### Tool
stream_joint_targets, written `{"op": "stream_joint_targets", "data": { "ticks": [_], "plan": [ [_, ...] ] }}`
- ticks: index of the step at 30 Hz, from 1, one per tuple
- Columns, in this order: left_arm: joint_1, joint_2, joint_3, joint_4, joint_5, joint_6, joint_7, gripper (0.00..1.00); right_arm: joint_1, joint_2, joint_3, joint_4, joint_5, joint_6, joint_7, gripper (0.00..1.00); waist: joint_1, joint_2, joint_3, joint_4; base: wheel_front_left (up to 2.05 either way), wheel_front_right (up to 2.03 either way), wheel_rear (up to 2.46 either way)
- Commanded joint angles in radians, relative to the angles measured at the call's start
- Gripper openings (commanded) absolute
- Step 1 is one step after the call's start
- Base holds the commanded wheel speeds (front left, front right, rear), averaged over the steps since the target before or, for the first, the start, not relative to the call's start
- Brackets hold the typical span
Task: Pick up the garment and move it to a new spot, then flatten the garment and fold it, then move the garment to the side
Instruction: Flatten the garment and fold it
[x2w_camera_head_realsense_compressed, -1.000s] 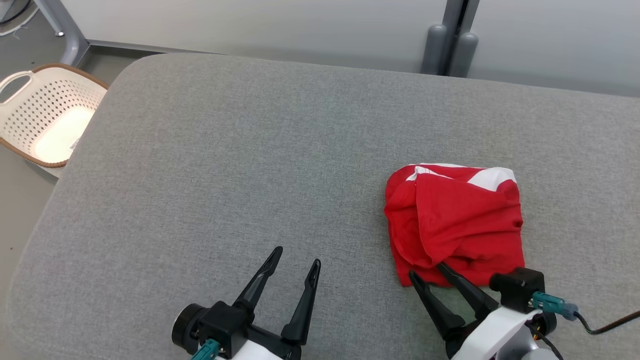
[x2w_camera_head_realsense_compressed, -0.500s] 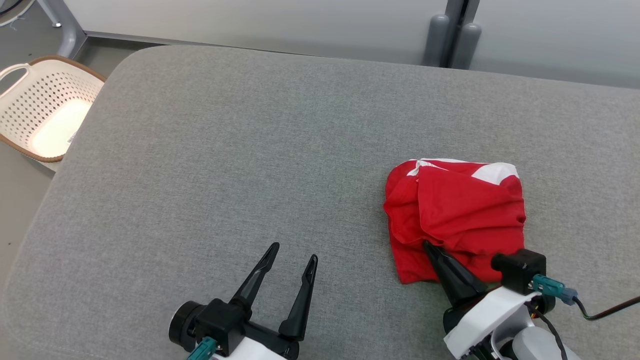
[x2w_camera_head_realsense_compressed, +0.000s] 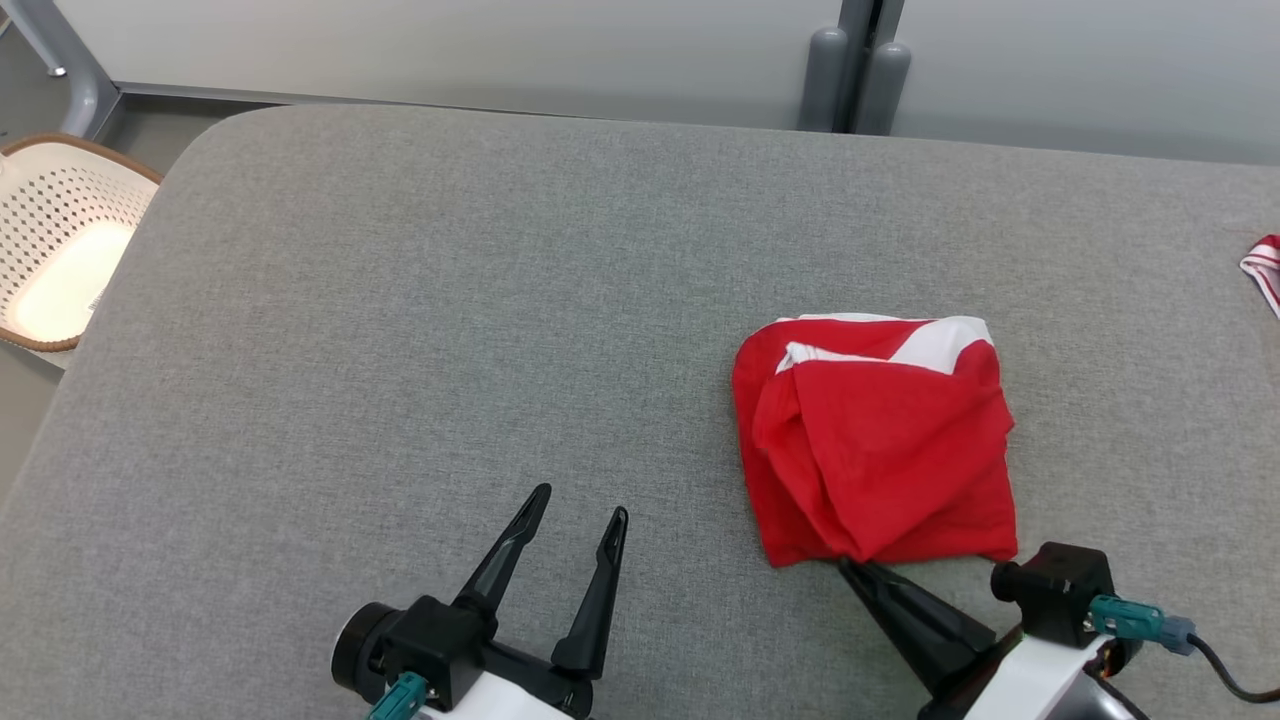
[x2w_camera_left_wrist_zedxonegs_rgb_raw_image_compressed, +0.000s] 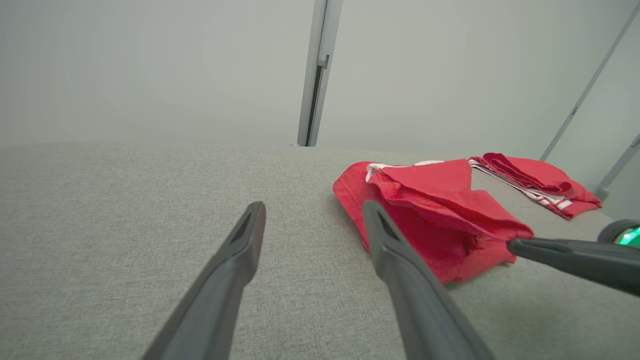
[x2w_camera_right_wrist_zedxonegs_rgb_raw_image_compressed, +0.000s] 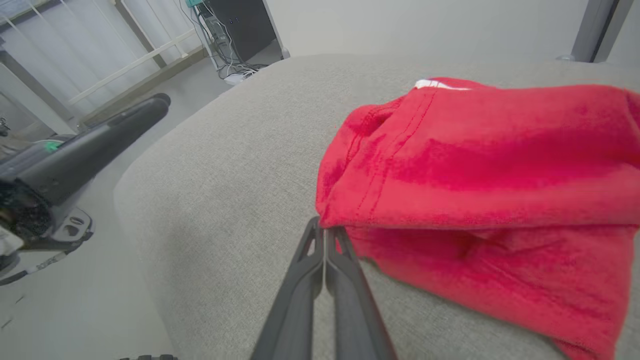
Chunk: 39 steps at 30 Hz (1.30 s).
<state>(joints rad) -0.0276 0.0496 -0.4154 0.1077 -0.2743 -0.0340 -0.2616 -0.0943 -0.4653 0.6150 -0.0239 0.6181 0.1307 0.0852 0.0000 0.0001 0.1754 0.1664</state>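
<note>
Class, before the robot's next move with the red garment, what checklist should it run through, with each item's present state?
1. right gripper shut: ok.
2. Its tips at the red garment, on the near edge: ok.
3. Cloth actually pinched between the fingers: cannot tell.
4. left gripper open and apart from the garment: ok.
5. Garment flattened: not ok, it lies bunched in folds.
6. Bare table to the left for a new spot: ok.

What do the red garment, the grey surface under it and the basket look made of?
The red garment: soft knit, probably cotton jersey, matte; stitched hem, limp folds.
The grey surface: woven upholstery-type fabric, matte; fine heathered weave, rounded padded-looking edge.
The basket: cream moulded plastic, likely, slight sheen; regular perforations, brown rim trim of unclear material.
</note>
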Motion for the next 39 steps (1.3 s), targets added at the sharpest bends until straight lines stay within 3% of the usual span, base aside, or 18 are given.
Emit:
{"op": "stream_joint_targets", "data": {
  "ticks": [1, 7, 8, 9, 11, 16, 20, 21, 22, 23, 27, 33, 39],
  "plan": [
    [-0.006, 0.003, 0.004, -0.001, -0.005, -0.002, -0.004, 1.0, 0.007, 0.009, -0.008, -0.022, 0.01, 0.0, 0.016, 0.0, 0.0, -0.0001, 0.001, -0.002, 0.0, 0.0, 0.0],
    [-0.023, 0.003, -0.011, 0.0, -0.009, -0.006, -0.004, 1.0, -0.024, 0.07, 0.025, 0.017, 0.01, 0.0, 0.109, 0.0, 0.0, -0.0001, 0.011, 0.002, 0.0, 0.0, 0.0],
    [-0.023, 0.003, -0.013, 0.002, -0.009, -0.007, -0.004, 1.0, -0.036, 0.08, 0.035, 0.039, 0.004, 0.0, 0.122, 0.3, 0.0, -0.0001, 0.013, 0.003, 0.0, 0.0, 0.0],
    [-0.025, 0.003, -0.014, 0.004, -0.007, -0.008, -0.004, 1.0, -0.051, 0.092, 0.045, 0.053, -0.004, 0.0, 0.124, 1.0, 0.0, -0.0001, 0.015, 0.006, 0.0, 0.0, 0.0],
    [-0.028, 0.003, -0.012, 0.008, -0.004, -0.007, -0.004, 1.0, -0.061, 0.117, 0.05, 0.06, 0.013, 0.0, 0.114, 1.0, 0.0, -0.0001, 0.018, 0.01, 0.0, 0.0, 0.0],
    [-0.02, 0.003, -0.006, 0.003, -0.008, -0.003, -0.004, 1.0, -0.032, 0.078, -0.029, -0.012, 0.042, 0.0, 0.067, 1.0, 0.0, -0.0001, 0.022, 0.013, 0.0, 0.0, 0.0],
    [-0.011, 0.003, -0.004, -0.001, -0.012, 0.001, -0.004, 1.0, -0.005, 0.03, -0.123, -0.048, 0.004, -0.001, 0.018, 1.0, 0.0, -0.0001, 0.021, 0.008, 0.0, 0.0, 0.0],
    [-0.013, 0.003, -0.006, -0.003, -0.015, 0.0, -0.004, 1.0, 0.007, 0.011, -0.185, -0.036, -0.061, 0.0, -0.029, 1.0, 0.0, -0.0001, 0.022, 0.005, 0.0, 0.0, 0.0],
    [-0.016, 0.003, -0.008, -0.003, -0.015, -0.002, -0.004, 1.0, 0.01, 0.018, -0.213, -0.023, -0.087, 0.0, -0.058, 0.39, 0.0, -0.0001, 0.023, 0.003, 0.0, 0.0, 0.0],
    [-0.019, 0.003, -0.009, -0.004, -0.014, -0.003, -0.004, 1.0, 0.009, 0.029, -0.246, -0.004, -0.116, 0.0, -0.09, 0.0, 0.0, -0.0001, 0.023, 0.001, 0.0, 0.0, 0.0],
    [-0.027, 0.003, -0.014, -0.003, -0.013, -0.006, -0.004, 1.0, -0.015, 0.047, -0.295, 0.082, -0.191, -0.001, -0.141, 0.0, 0.0, -0.0001, 0.026, 0.001, 0.0, 0.0, 0.0],
    [-0.043, 0.003, -0.023, 0.005, -0.001, -0.015, -0.004, 1.0, -0.121, 0.137, -0.38, 0.307, -0.296, -0.001, -0.197, 0.0, 0.0, -0.0001, 0.043, 0.023, 0.0, 0.0, 0.0],
    [-0.051, 0.003, -0.036, 0.017, -0.009, -0.018, -0.004, 1.0, -0.251, 0.21, -0.352, 0.521, -0.332, 0.0, -0.218, 0.0, 0.0, -0.0001, 0.061, 0.063, 0.0, 0.0, 0.0]
  ]
}}
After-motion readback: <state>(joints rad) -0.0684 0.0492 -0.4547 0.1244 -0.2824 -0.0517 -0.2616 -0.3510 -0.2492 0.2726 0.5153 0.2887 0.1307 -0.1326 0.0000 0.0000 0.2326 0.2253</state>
